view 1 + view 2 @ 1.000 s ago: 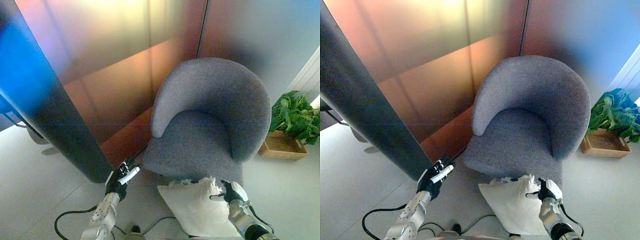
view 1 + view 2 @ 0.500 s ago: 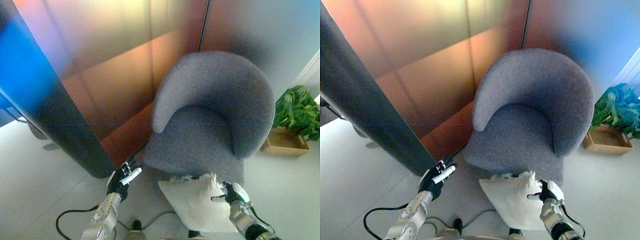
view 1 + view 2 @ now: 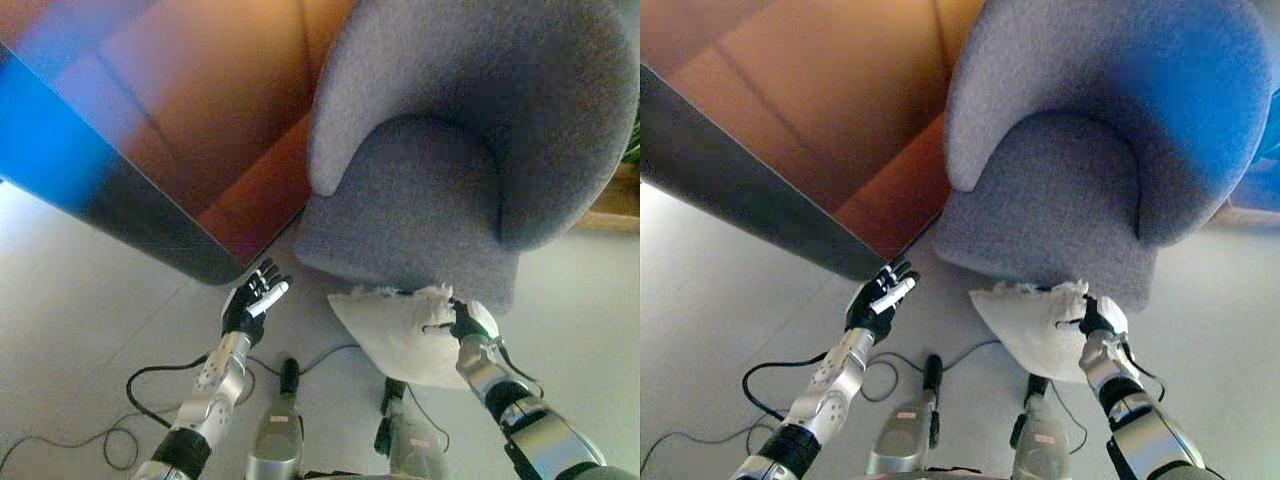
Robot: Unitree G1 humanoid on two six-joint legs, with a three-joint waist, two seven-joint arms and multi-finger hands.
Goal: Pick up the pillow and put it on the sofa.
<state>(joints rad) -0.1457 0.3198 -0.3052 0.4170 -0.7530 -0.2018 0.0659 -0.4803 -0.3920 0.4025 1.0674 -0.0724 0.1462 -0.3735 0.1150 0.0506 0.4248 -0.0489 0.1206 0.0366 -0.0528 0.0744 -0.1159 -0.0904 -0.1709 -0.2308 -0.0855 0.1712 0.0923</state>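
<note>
We see the grey sofa (image 3: 440, 170), a rounded armchair with a curved back, standing on the pale floor (image 3: 70, 320). To the sofa's left a copper-toned wall panel (image 3: 200, 110) runs down to a dark lower edge. Just in front of the sofa's seat edge stands the white pillow (image 3: 395, 330), its top corner touching the seat front, its body below the seat level. Our right hand (image 3: 463, 322) is at the pillow's upper right corner, fingers open, not yet gripping the cloth. Our left hand (image 3: 254, 300) hovers well to the left of the sofa's front corner, fingers spread and straight, holding nothing.
</note>
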